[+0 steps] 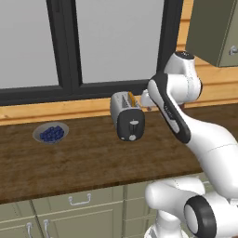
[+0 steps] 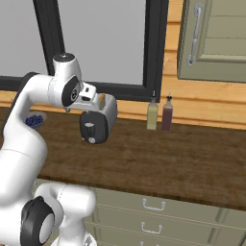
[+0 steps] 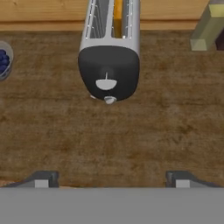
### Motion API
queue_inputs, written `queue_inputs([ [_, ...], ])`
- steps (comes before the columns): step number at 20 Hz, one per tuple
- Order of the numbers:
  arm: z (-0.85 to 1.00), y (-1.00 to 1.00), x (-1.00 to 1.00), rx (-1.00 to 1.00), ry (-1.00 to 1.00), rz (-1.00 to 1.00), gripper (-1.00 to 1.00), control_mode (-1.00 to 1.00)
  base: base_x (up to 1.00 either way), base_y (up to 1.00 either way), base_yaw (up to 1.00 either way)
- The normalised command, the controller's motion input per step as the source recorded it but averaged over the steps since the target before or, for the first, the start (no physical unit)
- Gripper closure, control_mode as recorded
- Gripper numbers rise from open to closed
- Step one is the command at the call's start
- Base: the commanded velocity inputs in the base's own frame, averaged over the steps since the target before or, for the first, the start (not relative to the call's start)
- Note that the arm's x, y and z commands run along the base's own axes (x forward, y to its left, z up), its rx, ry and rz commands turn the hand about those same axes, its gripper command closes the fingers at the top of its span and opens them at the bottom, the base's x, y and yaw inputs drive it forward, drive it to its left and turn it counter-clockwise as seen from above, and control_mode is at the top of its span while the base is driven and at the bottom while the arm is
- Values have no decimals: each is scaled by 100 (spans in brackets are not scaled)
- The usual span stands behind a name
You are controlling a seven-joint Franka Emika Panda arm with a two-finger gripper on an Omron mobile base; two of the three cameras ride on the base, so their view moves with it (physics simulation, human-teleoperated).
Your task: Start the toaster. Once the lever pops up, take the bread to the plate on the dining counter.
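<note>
— Toaster [image 3: 109, 52] first: where is it?

— It stands on the dark wood table [image 1: 93, 158], near the window wall. Its black end faces the robot. The bread [image 3: 117, 17] sits down in one slot, with its orange edge poking out.

— Has the toaster been started?

— I think not. The lever [image 3: 106, 83] looks high on the black end, above the pale dial [image 3: 110, 100]. So nothing looks done yet.

— What about the jaws [image 3: 112, 179]?

— They are wide open and hold nothing. The two tips sit far apart, above the table, in front of the toaster and not touching it.

— What is left?

— Push the lever down, wait for the pop, then carry the bread to the plate. A bowl of blue berries [image 1: 51, 133] sits well off to the side.
</note>
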Motion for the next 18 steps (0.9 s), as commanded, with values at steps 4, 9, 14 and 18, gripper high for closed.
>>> queue_inputs([
  [4, -21, 18, 10, -4, -7, 0, -100, -100, 0, 0, 0],
  [9, -23, 18, 11, -6, -4, 0, 100, -100, 0, 0, 0],
  [14, -20, 13, 10, -5, -2, 0, 100, -100, 0, 0, 0],
  [18, -25, 7, 10, -4, 0, 0, 100, -100, 0, 0, 0],
])
